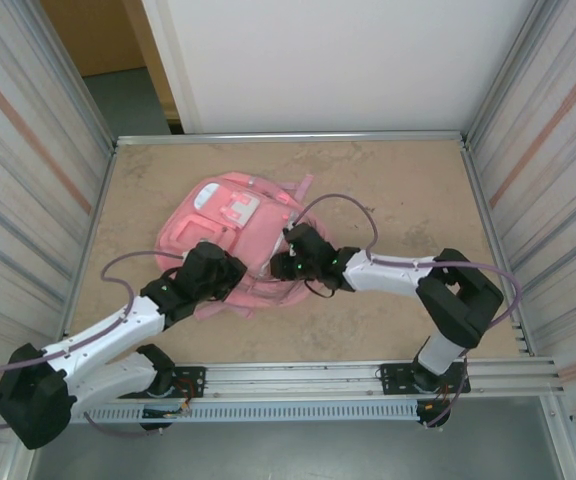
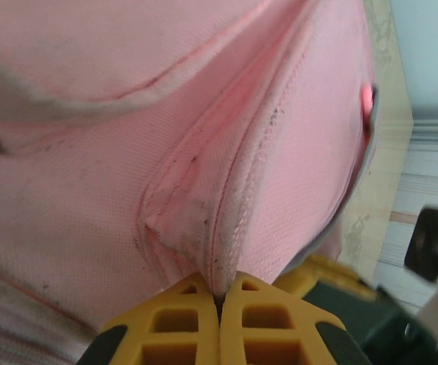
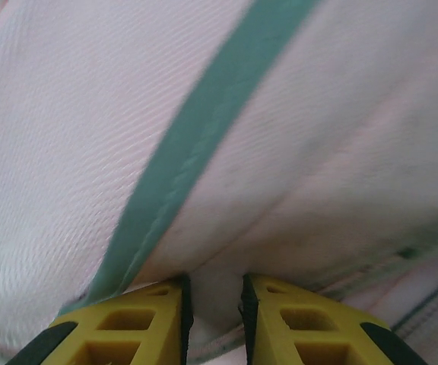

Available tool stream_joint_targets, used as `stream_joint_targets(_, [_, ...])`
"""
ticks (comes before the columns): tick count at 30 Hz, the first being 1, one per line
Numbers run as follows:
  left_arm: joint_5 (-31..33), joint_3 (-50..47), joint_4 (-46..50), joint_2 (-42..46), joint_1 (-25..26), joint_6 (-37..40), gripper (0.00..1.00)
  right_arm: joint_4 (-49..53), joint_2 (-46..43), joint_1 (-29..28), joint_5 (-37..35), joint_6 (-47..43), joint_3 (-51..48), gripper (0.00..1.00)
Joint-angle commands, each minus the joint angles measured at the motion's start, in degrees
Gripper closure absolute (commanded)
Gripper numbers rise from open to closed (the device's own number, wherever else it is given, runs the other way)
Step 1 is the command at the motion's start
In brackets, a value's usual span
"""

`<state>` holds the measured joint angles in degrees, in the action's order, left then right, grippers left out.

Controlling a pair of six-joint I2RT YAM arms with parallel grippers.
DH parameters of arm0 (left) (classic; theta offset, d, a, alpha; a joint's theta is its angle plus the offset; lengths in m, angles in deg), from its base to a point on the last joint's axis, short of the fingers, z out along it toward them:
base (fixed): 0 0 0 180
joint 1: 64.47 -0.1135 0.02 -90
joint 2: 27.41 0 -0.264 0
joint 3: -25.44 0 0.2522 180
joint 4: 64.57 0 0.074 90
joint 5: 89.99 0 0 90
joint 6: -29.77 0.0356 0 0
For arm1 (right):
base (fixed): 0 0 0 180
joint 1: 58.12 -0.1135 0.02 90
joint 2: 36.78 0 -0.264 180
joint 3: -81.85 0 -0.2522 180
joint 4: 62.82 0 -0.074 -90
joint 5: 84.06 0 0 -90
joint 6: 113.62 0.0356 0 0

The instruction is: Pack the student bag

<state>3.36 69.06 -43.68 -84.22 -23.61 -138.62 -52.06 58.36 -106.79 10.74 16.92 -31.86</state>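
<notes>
Here's the student bag (image 1: pixel 230 225), lying flat on the table (image 1: pixel 398 190), left of centre and about midway between the near and far edges. Its white patch (image 1: pixel 238 208) faces up toward the far end, and a pink strap (image 1: pixel 303 187) trails off the far right corner. Both arms reach in, 1 on each side of the bag's near end.

The left gripper (image 1: pixel 233 272) sits on the near left part of the bag. In the left wrist view it (image 2: pixel 219 295) is fully closed, its 2 yellow fingers (image 2: pixel 185 323) pressed together on a raised fold of pink fabric along a stitched seam (image 2: pixel 238 190). The fabric puckers up out of the pinch, and a curved pocket edge (image 2: pixel 128 95) runs across above it.

The right gripper (image 1: pixel 290 262) is on the bag's near right edge. Close up, this gripper (image 3: pixel 213 285) has its yellow fingers (image 3: pixel 147 323) only a narrow way apart, and pale pink fabric fills the gap between them, but it does not yet have hold of the bag. A green strip of trim (image 3: pixel 196 144) runs diagonally across the fabric just above the left finger.
</notes>
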Motion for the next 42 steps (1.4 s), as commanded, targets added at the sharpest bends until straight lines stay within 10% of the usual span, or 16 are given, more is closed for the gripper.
stream_joint_targets(1, [-1.26,-0.35,-6.44,-2.03,3.16,-0.74,1.00,-1.03,2.49,6.38,1.35,-5.73,3.37,0.73])
stream_joint_targets(9, [5.84,-0.38,-9.43,-7.51,3.95,-6.83,1.00,7.55,-6.33,7.32,1.84,-4.00,2.62,0.70])
stream_joint_targets(15, [7.62,0.94,-8.67,-6.77,3.96,-8.57,1.00,12.33,-13.68,-6.06,-11.12,-1.07,-1.66,0.55])
stream_joint_targets(27, [4.73,0.24,-8.95,-4.57,3.96,-10.41,1.00,11.77,-1.47,-12.50,-16.76,0.78,2.81,0.57])
stream_joint_targets(36, [0.51,0.29,-10.37,-6.38,3.05,-8.26,1.00,13.22,-2.45,-11.00,-14.20,0.67,5.59,0.93])
stream_joint_targets(42, [-0.31,-0.62,-8.59,-3.95,-0.23,-5.83,1.00,16.43,-6.68,-8.23,-12.82,-0.59,2.86,1.00])
